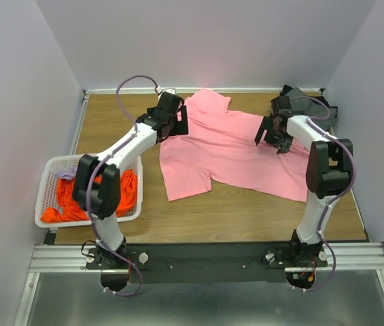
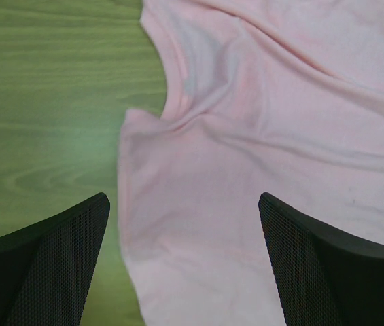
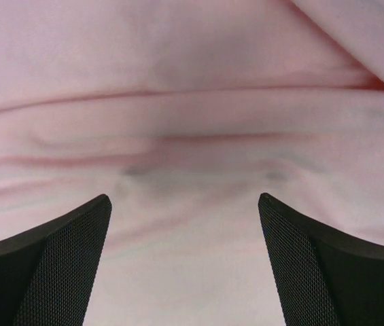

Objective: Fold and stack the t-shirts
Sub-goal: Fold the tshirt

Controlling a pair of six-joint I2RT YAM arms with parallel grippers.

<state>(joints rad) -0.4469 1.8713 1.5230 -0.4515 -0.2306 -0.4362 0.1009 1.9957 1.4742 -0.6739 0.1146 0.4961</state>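
the pink t-shirt [image 1: 225,153] lay spread open and unfolded on the wooden worktop [image 1: 110,122], filling the middle of the top view and running from about 12 o'clock down toward 4 o'clock, with soft creases across it. the left fingers [image 1: 177,123] hovered at the shirt's 10 o'clock edge, spread wide and holding nothing. in the left wrist view those fingers [image 2: 56,272] stood well apart, one above bare worktop [image 2: 42,102] and the other above pink cloth [image 2: 259,136], with the shirt's curved edge between them. the right fingers [image 1: 273,136] hung over the shirt's 2 o'clock side, also spread wide and holding nothing. in the right wrist view both fingers [image 3: 49,272] sat above wrinkled pink fabric [image 3: 192,102], which filled the whole view; whether they touched the cloth could not be told.

the orange t-shirt [image 1: 127,190] lay crumpled in the white slotted basket [image 1: 45,183] at 8 o'clock on the worktop, partly hidden behind the left arm. the dark t-shirts [image 1: 317,105] were bunched in the far corner at 1 o'clock, just beyond the right fingers.
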